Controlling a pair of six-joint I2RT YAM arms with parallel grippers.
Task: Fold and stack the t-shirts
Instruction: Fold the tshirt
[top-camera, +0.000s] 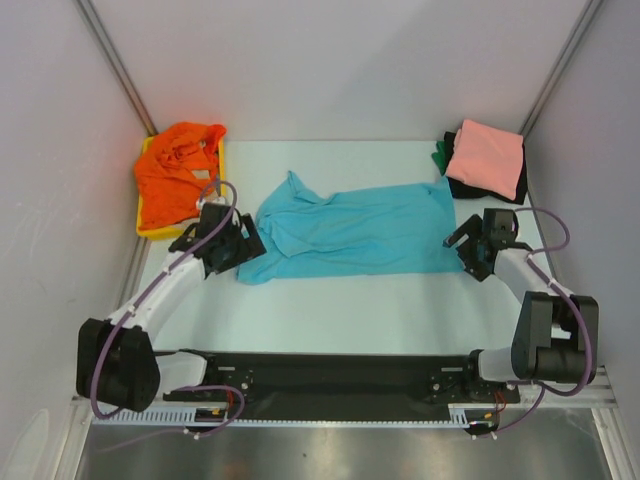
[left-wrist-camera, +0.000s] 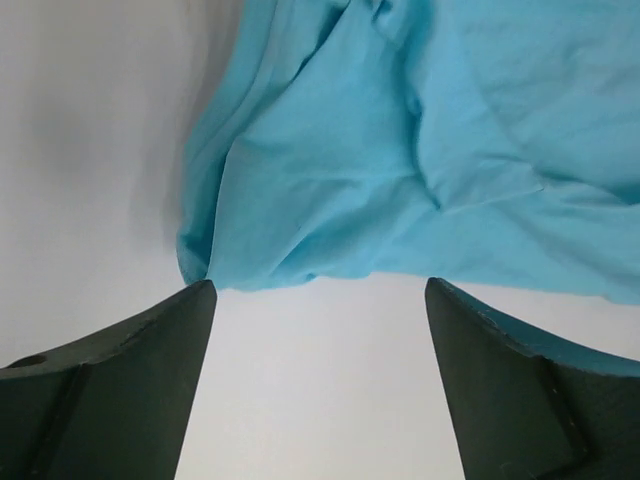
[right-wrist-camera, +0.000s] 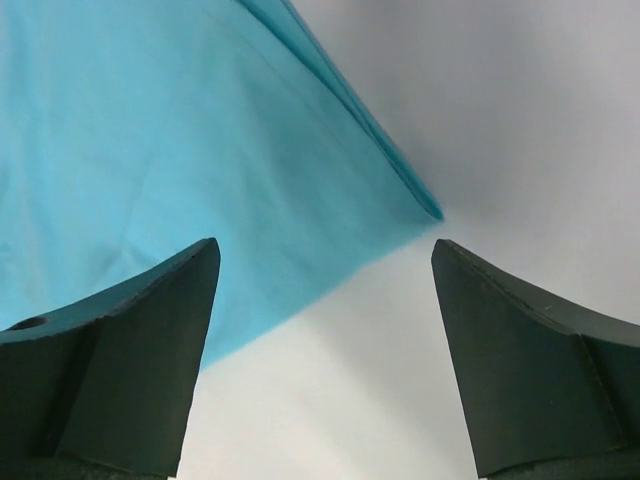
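Note:
A turquoise t-shirt (top-camera: 355, 232) lies spread across the middle of the table, wrinkled toward its left end. My left gripper (top-camera: 240, 246) stands open at the shirt's left corner, with nothing between its fingers; in the left wrist view the turquoise t-shirt (left-wrist-camera: 420, 150) lies just beyond the fingertips (left-wrist-camera: 195, 300). My right gripper (top-camera: 461, 246) is open too, at the shirt's right edge, and the shirt's corner (right-wrist-camera: 200, 150) lies flat ahead of its fingers (right-wrist-camera: 190, 270). An orange t-shirt (top-camera: 180, 170) is bunched at the back left. A salmon pink t-shirt (top-camera: 487, 158) tops a folded stack at the back right.
The orange shirt sits in a shallow yellow tray (top-camera: 150, 228) in the back left corner. Under the pink shirt, black cloth (top-camera: 500, 190) and a bit of green cloth (top-camera: 441, 155) show. Grey walls enclose the table on three sides.

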